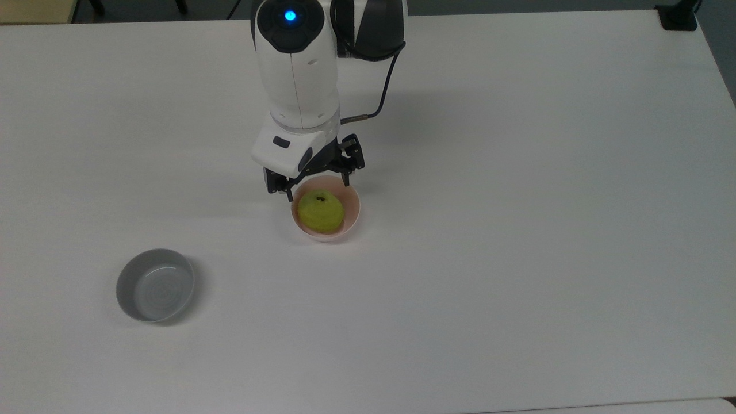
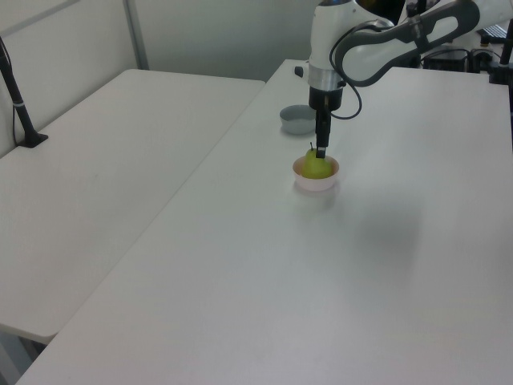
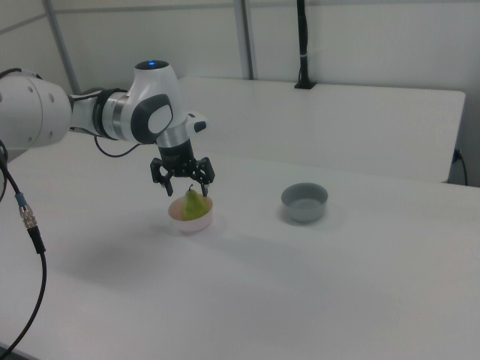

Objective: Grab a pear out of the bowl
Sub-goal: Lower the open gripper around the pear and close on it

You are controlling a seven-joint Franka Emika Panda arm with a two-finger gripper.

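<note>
A yellow-green pear (image 1: 321, 212) (image 2: 316, 166) (image 3: 194, 205) with a short dark stem stands upright in the pale pink bowl (image 1: 352, 214) (image 2: 317, 183) (image 3: 191, 223) near the table's middle. My gripper (image 1: 318, 191) (image 3: 185, 185) hangs open just above the bowl's far rim, with one finger on each side of the pear's top. In the left view the gripper (image 2: 321, 150) sits right at the pear's stem. Nothing is held between the fingers.
An empty grey bowl (image 1: 155, 284) (image 2: 299, 119) (image 3: 304, 202) sits on the white table (image 1: 517, 230) toward the top view's lower left. A second white table (image 2: 104, 160) adjoins in the left view, with a black pole (image 2: 16, 96) on it.
</note>
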